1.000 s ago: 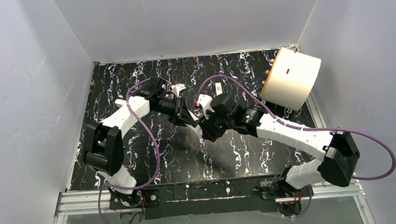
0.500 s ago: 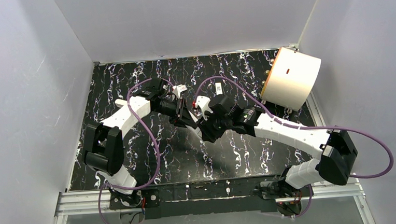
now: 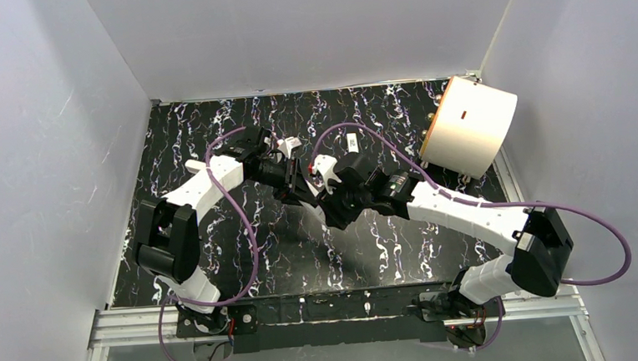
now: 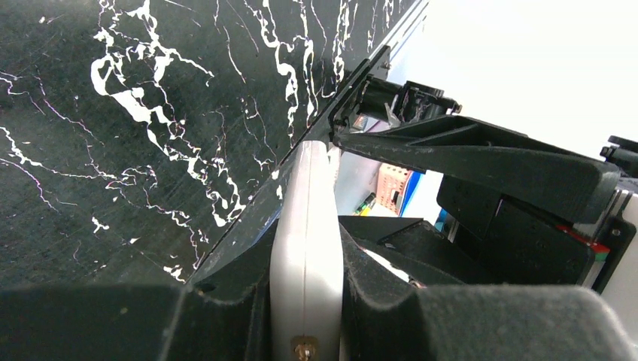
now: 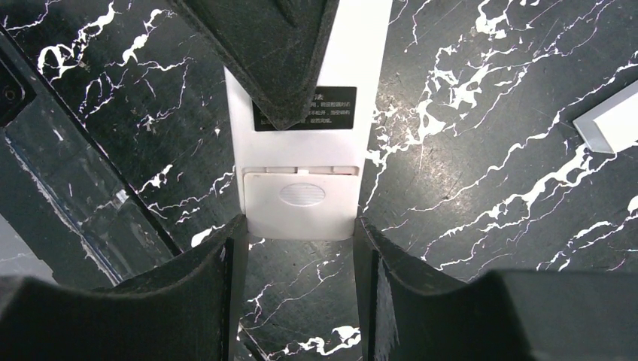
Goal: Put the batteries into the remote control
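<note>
Both arms meet over the middle of the table (image 5: 489, 188). The remote control (image 5: 297, 147) is held between them, back face toward the right wrist camera.

Left gripper (image 4: 305, 271): jaws nearly closed, pinching the remote across its thin edge; one finger overlaps the label above the battery cover (image 5: 299, 201).

Right gripper (image 5: 299, 248): jaws about half open, fingers (image 5: 226, 301) pressed on either side of the remote's lower end, so it looks gripped across its width.

Batteries: none made out in any view. White oblong piece (image 5: 611, 124) lies on the table, well apart.

Cover is partly open, so the step in hand is likely opening it.
- keep the left pinch firm as the anchor
- the right fingers flank the cover's sides and may bind it; ease them, then push on the ribbed oval along the remote's length
- avoid twisting, since the edge pinch could let the remote pivot
</note>
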Robot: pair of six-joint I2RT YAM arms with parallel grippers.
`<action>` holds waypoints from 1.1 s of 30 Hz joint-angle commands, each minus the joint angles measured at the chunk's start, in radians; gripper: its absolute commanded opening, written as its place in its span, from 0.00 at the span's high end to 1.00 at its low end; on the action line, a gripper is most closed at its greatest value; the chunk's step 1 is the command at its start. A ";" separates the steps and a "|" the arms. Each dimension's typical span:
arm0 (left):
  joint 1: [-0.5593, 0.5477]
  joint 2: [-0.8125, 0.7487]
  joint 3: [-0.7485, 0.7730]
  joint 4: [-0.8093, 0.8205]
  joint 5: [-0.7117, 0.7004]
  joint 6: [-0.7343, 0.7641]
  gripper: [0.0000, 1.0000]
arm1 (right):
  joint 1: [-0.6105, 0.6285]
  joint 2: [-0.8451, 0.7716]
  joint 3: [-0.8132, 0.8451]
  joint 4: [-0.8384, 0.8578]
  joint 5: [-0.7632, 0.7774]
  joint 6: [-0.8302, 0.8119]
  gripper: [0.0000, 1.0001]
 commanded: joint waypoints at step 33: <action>-0.068 -0.115 -0.060 0.112 0.224 -0.004 1.00 | -0.001 0.098 0.152 0.044 -0.053 0.095 0.54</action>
